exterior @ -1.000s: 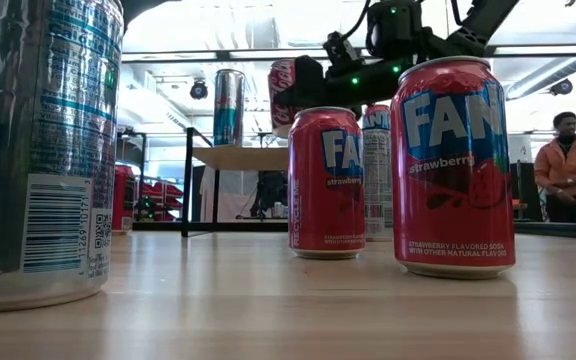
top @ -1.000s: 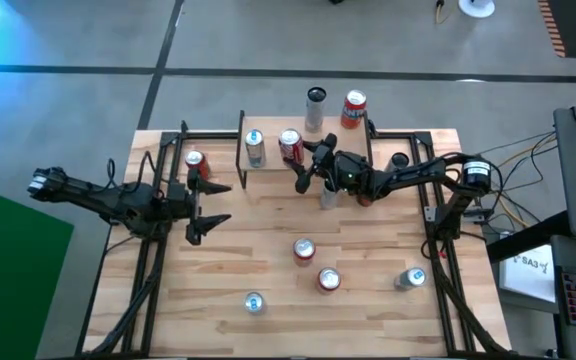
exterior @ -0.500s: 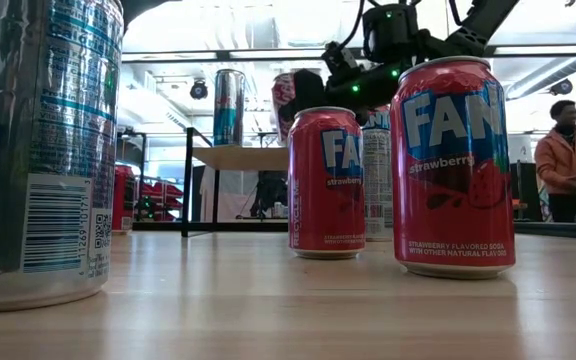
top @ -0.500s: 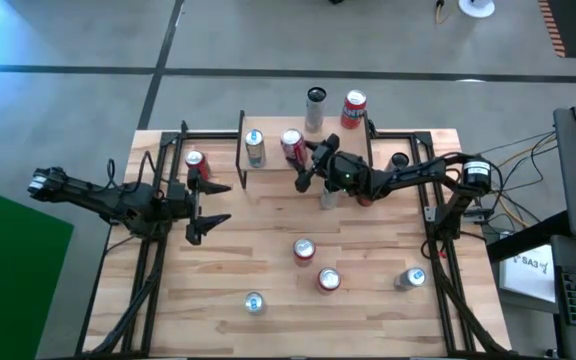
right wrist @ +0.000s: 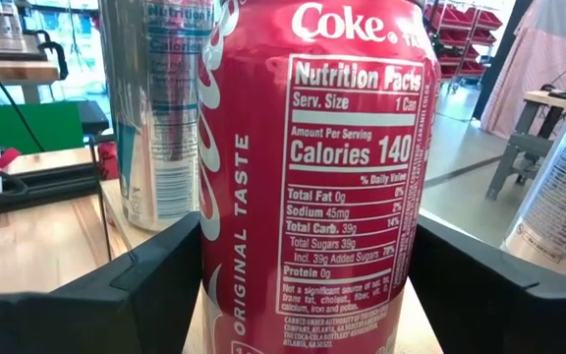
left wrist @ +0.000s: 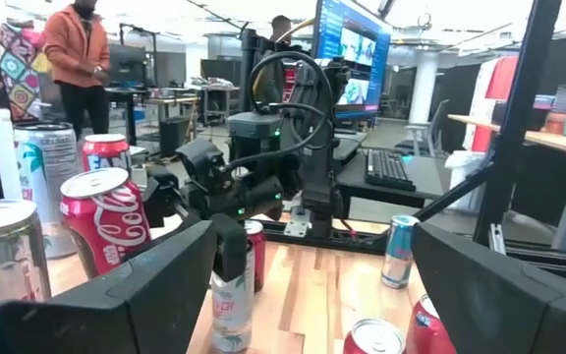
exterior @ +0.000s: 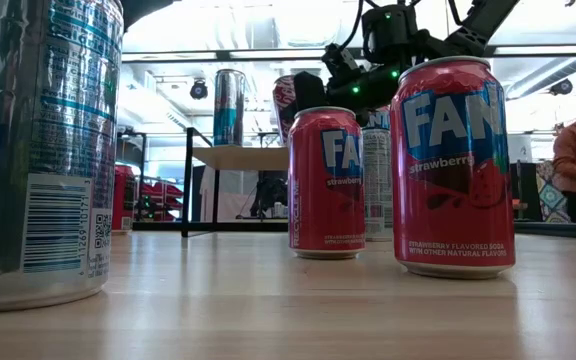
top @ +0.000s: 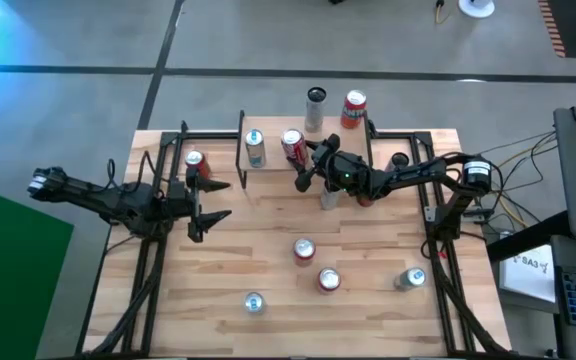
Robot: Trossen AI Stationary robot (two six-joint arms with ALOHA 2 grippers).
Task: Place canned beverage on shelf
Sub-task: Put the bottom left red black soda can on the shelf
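Left gripper [top: 208,205]: hanging over the table's left side with its fingers spread and nothing between them, just beside a red can at the left rail. It is sitting where it sat a second ago, so this arm is judged to be waiting.

The shelf [exterior: 238,157] is standing at the back of the table. A silver-blue can [top: 255,148] is already standing at its left end.

Just right of that, the Coke can [top: 292,146] is hovering at the shelf, leaning a little in the left wrist view rather than standing square.

Right gripper [top: 300,165]: pinching the Coke can, one finger lying along each wall in its own wrist view.

Change over the last second: the right gripper and the Coke can are sitting slightly further along the shelf and a shade lower; nothing else on the table is moving.

Reading: placement is nearing its end, but the lean suggests that the base is not yet sitting flat. Risk: letting go early could tip it against the silver-blue can.

The Fanta cans [exterior: 448,165] at the front are waiting their turn.
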